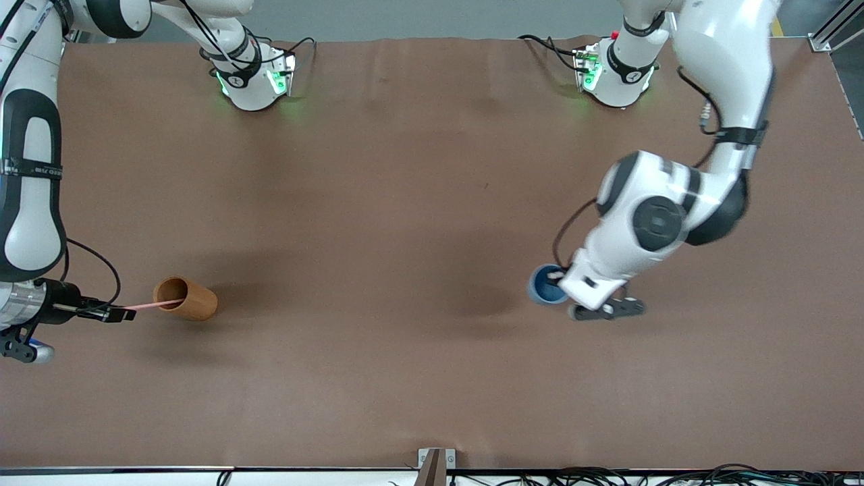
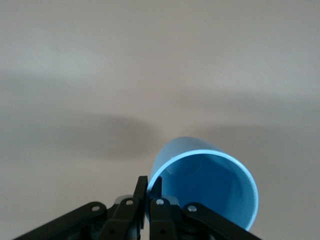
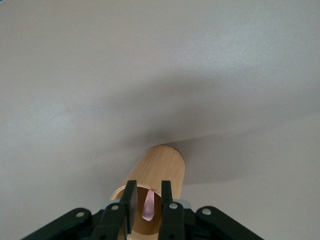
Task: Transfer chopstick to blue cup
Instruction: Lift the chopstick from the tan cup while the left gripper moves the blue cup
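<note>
Chopstick (image 1: pixel 150 305) slants from brown cup (image 1: pixel 186 298) toward right gripper (image 1: pixel 123 314), whose fingers flank it, grip uncertain.
Left gripper (image 2: pixel 149 192) clamps smooth blue cup (image 2: pixel 210 187) rim.

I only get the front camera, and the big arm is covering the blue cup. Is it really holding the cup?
Observer: Yes. In the left wrist view, the left gripper has its jaws shut on the rim of the blue cup.
Operator: And the other one, has it grabbed the pink stick?
Observer: Not yet. In the right wrist view, the right gripper has one of its jaws on each side of the chopstick, with a gap showing on both sides.
Operator: Is there anything inside the blue cup?
Observer: The left wrist view looks into its mouth, and the part that shows is plain blue with nothing in it.
</note>
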You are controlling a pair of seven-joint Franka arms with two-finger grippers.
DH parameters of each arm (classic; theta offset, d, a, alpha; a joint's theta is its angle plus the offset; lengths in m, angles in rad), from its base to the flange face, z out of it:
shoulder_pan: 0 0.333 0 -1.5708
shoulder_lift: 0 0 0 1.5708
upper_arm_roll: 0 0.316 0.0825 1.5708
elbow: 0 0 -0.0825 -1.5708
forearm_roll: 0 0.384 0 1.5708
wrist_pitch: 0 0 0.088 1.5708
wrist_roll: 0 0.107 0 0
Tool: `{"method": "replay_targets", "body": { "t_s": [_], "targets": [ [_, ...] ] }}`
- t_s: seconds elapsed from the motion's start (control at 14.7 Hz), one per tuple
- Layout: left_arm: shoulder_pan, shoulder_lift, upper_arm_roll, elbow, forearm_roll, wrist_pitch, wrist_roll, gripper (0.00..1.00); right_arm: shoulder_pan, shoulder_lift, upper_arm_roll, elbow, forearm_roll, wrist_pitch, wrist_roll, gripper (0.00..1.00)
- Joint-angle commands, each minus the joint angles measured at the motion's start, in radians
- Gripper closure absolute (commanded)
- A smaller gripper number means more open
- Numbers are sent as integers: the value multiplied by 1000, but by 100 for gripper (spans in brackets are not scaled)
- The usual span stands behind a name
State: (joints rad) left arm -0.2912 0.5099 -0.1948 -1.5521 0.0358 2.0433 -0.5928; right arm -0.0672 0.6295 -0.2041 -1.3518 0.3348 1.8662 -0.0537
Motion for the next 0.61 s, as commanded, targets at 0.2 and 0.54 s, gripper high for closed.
{"method": "replay_targets", "body": {
  "t_s": [0.2,0.54],
  "targets": [
    [-182,53,6,17,131,9,-359,100,1,-5,2,-3,20,-7,14,92],
    [-278,120,8,27,136,119,-553,100,1,-16,2,-1,18,-19,14,99]
  ]
}}
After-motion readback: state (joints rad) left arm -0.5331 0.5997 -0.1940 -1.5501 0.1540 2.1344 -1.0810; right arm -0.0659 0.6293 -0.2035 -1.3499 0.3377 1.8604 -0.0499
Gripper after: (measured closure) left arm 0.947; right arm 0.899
